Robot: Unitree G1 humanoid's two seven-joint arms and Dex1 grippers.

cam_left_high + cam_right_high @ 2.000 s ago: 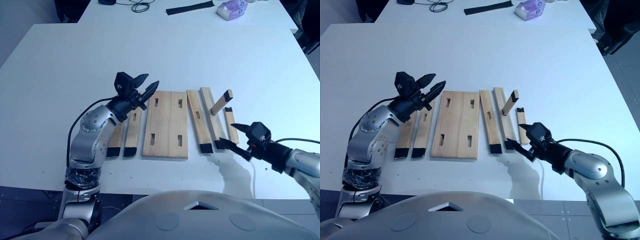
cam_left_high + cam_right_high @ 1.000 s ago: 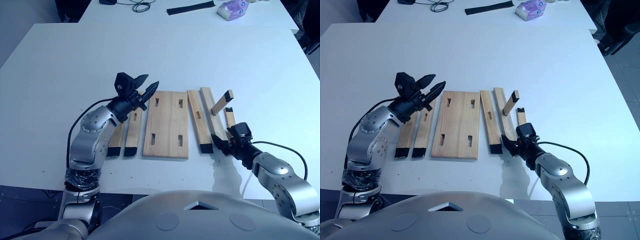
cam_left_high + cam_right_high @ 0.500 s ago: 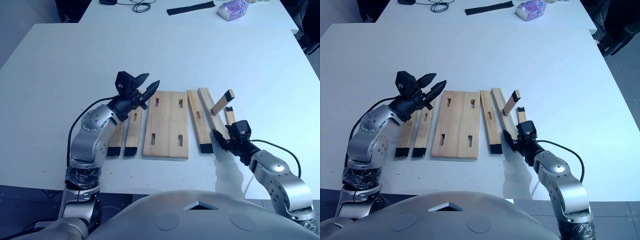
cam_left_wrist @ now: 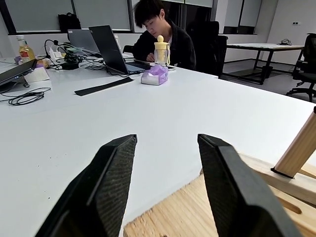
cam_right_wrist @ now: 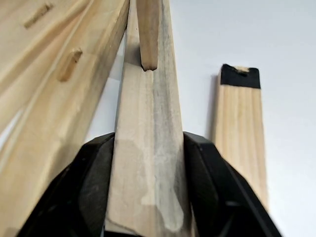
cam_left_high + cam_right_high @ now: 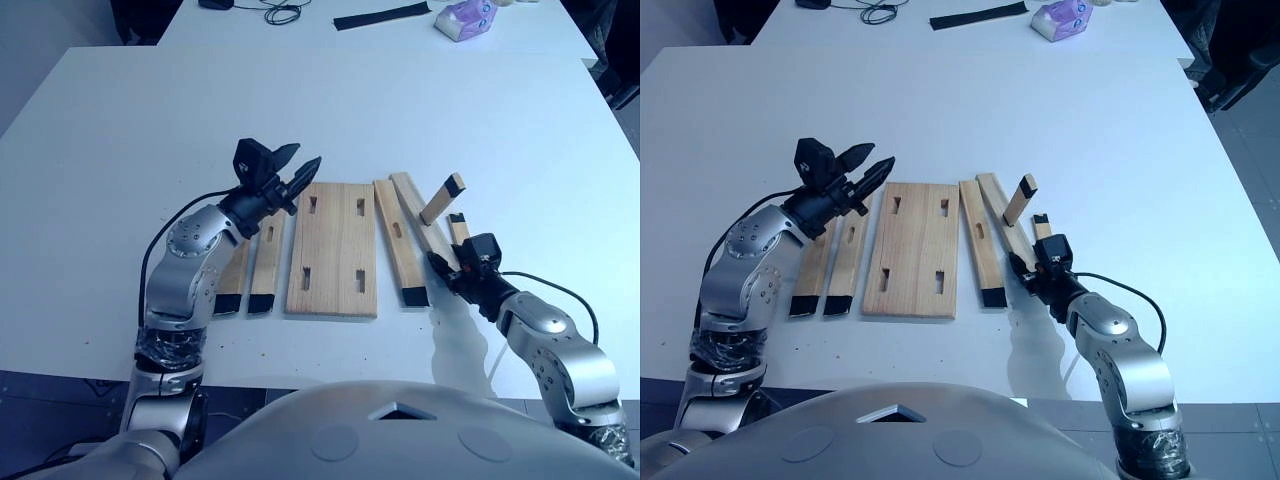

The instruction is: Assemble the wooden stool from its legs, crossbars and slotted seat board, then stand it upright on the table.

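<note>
The slotted seat board [image 6: 333, 247] lies flat at the table's middle. Two legs [image 6: 250, 270] with black ends lie side by side at its left. My left gripper [image 6: 303, 160] hovers open over their far ends, near the board's left corner, nothing between its fingers [image 4: 111, 177]. Right of the board lies a slotted leg [image 6: 395, 240]. Beside that, another leg [image 6: 418, 212] has a crossbar [image 6: 442, 198] standing out of it at a slant. My right gripper [image 6: 447, 271] is shut on this leg's near end [image 5: 148, 148]. A short black-tipped piece [image 6: 458, 230] lies just to its right.
The white table [image 6: 120, 150] is wide and bare around the parts. On the desk behind lie a black strip [image 6: 380, 17], a purple tissue pack [image 6: 462, 18] and cables [image 6: 280, 12]. The front edge runs beneath both arms.
My right gripper came in from the near right, closed on the near end of the leg with the crossbar and swung it slightly. The left arm stayed almost still.
</note>
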